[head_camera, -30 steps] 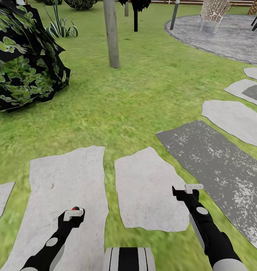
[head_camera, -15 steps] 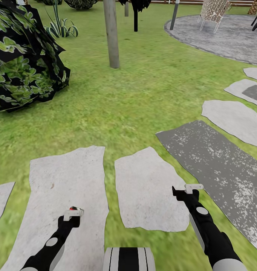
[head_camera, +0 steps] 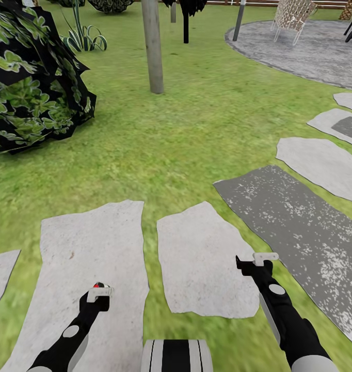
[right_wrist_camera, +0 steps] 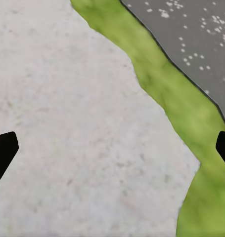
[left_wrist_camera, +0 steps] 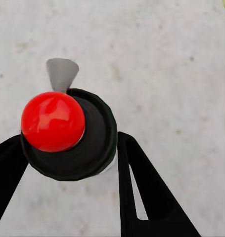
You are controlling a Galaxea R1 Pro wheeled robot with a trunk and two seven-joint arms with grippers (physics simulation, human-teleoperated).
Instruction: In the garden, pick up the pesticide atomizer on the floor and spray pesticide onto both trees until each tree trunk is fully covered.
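- Red-capped bottle (left_wrist_camera: 67, 134), the pesticide atomizer, is held in the left gripper above a pale paving stone (head_camera: 78, 248) at lower left of the head view, its long axis pointing up at the wrist camera.
- Left gripper (left_wrist_camera: 67, 163) has black fingers (left_wrist_camera: 142, 192) on either side of the bottle, holding it.
- Right gripper (head_camera: 258, 258), farther off, hangs with jaws apart over another stone.
- Grey tree trunk (head_camera: 153, 46) rises well beyond; its crown is cut off.

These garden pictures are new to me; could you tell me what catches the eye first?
The pesticide atomizer, with its glossy red top, sits between the left gripper fingers above a pale stepping stone. Ahead on the lawn stands a thick grey tree trunk, with a dark leafy bush to its left.
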